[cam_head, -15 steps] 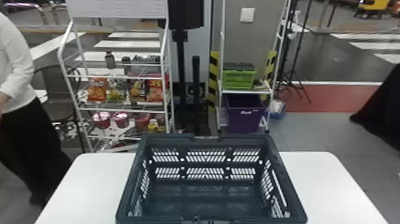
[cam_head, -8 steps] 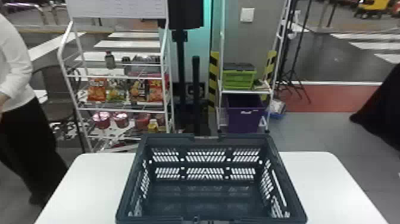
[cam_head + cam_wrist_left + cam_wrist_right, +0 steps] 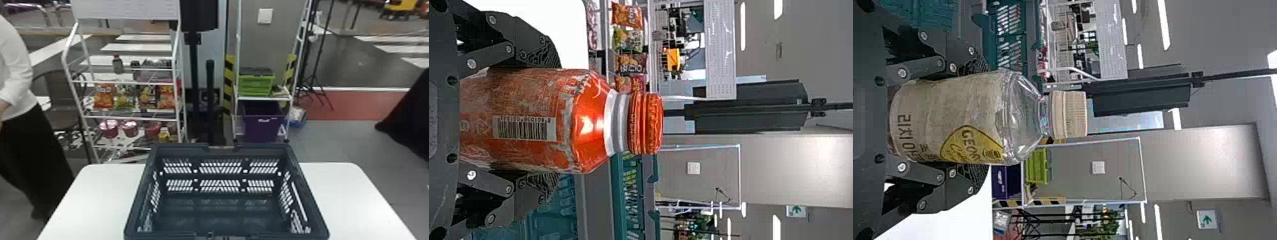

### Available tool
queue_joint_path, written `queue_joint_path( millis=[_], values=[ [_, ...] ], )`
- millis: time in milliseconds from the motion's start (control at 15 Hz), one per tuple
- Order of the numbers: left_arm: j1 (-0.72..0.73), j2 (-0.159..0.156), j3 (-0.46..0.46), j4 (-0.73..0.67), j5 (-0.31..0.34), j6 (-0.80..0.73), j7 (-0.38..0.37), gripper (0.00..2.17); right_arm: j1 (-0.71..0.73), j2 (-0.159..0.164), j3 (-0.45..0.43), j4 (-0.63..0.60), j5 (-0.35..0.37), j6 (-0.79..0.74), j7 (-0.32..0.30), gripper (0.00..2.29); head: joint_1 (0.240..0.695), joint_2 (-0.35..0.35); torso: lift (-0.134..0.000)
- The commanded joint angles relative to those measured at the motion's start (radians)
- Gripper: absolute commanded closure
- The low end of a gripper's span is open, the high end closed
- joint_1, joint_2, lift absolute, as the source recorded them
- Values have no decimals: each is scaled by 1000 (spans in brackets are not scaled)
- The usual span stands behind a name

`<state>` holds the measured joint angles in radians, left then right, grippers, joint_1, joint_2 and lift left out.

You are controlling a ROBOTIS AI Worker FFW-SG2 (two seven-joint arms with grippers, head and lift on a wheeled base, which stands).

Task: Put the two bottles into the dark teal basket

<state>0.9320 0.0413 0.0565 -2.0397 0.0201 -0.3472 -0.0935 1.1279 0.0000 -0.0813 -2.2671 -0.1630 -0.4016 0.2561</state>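
Holding the orange bottle (image 3: 579, 121) upright, the left tool (image 3: 553, 122) is closed on its sides. Next, the basket (image 3: 188, 149) stands on the white surface (image 3: 95, 198). The right tool (image 3: 979, 119) grips the clear bottle (image 3: 990, 112) by its sides, likewise upright.

A white table (image 3: 344, 194) with rounded back corners. Behind it, on the left, a white wire rack (image 3: 86, 82) holds colourful snack bags (image 3: 103, 95), with shiny-topped cups (image 3: 129, 127) on the shelf below. Toward the right, a second white rack (image 3: 263, 98) has a lime-green crate (image 3: 255, 86) above a purple bin (image 3: 263, 127). A black post (image 3: 209, 95) stands between the racks. A white plate (image 3: 265, 16) is fixed to the grey wall.
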Motion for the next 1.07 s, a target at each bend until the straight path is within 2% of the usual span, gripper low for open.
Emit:
queue_joint_path(
  millis=[0,133,400,667,867,1000],
  values=[
    [-2,3,-3,9,3,3,1,2148,-30,1,0,-71,-4,70,0,1717,499,0,0],
    [-7,9,-1,10,9,3,3,2148,-88,1,1,-131,-10,195,-9,1717,499,0,0],
    [-27,37,-1,24,34,31,3,2148,-258,1,18,-233,2,570,-66,1717,499,0,0],
    [-35,54,-1,36,47,43,3,2148,-493,0,69,-258,34,950,-126,1717,499,0,0],
    [-41,65,0,49,58,55,3,2148,-680,-51,144,-238,49,1223,-199,1717,499,0,0],
    [-48,77,0,58,70,58,3,2148,-826,-57,196,-183,56,1392,-222,1717,499,0,0]
  ],
)
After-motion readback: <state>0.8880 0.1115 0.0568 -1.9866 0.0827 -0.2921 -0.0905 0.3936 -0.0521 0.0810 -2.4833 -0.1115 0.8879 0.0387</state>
